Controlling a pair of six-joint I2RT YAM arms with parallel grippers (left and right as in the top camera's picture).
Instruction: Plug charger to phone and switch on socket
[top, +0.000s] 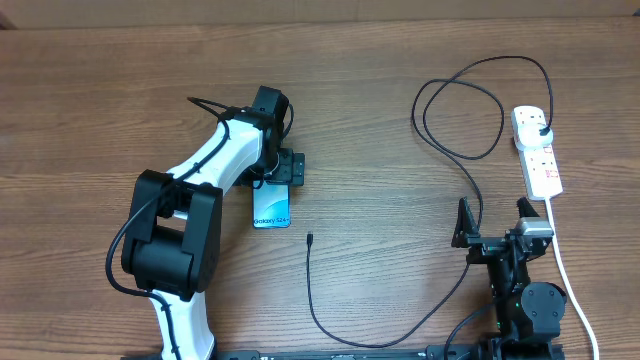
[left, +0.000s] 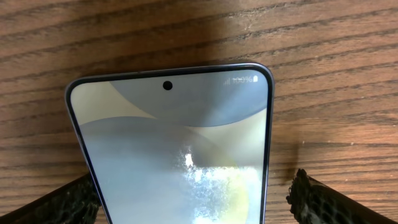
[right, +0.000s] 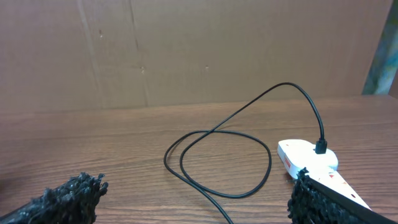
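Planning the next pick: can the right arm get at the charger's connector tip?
Probably yes: the connector tip lies uncovered, apart from the phone and left gripper, and the right gripper is open and empty.

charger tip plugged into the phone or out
Out. The charger tip lies bare on the table, apart from the phone; the plug end is in the socket.

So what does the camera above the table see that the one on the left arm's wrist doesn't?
Only overhead: the white socket, the black charger cable lying loose with its tip apart from the phone, and the right gripper. Only the left wrist: a close look at the phone's top end, with its camera hole and a 100% battery reading. Both: the phone, the wooden table and the left gripper straddling the phone.
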